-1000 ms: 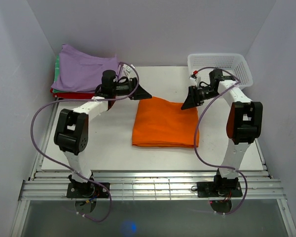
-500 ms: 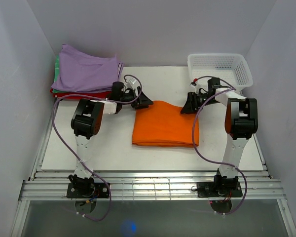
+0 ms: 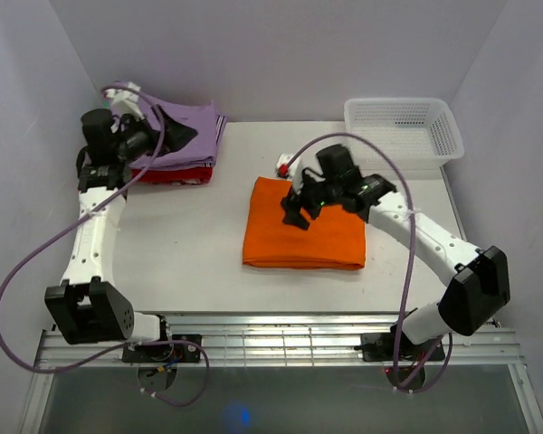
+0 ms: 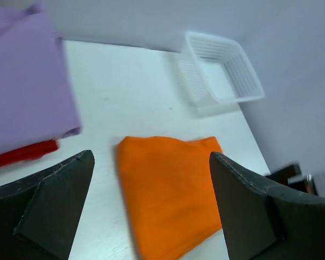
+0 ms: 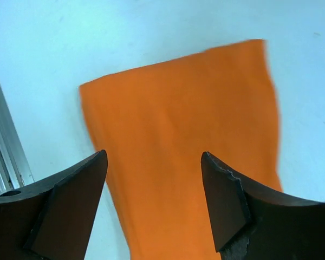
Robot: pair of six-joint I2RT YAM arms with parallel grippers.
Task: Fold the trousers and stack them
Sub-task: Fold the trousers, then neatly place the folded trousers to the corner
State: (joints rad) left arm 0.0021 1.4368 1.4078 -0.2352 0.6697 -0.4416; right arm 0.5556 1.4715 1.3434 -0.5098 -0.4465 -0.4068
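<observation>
a: where are the trousers (image 3: 303,237) right now?

b: folded into a flat orange rectangle near the middle of the tabletop (image 3: 181,244), a little toward its right edge. the longer side runs roughly parallel to the near edge.

a: and which arm is closer?

b: the right one, clearly. the right gripper (image 3: 297,215) hangs over the far left part of the cloth. in its wrist view the jaws are spread, with the orange lying flat below and nothing pinched.

a: the left gripper (image 3: 183,134)?

b: up at the far left corner, over the lilac garment (image 3: 199,119) that tops the pile, with a red garment (image 3: 176,174) under it. its jaws are released wide and empty. the trousers lie well apart from it, toward the right and the near edge.

a: so the next move?

b: my guess: the folding looks done, so stacking is left. the pile lies to the left of the cloth, the basket (image 3: 403,122) in the far right corner. the right arm would need to grip an edge and carry leftward.
</observation>
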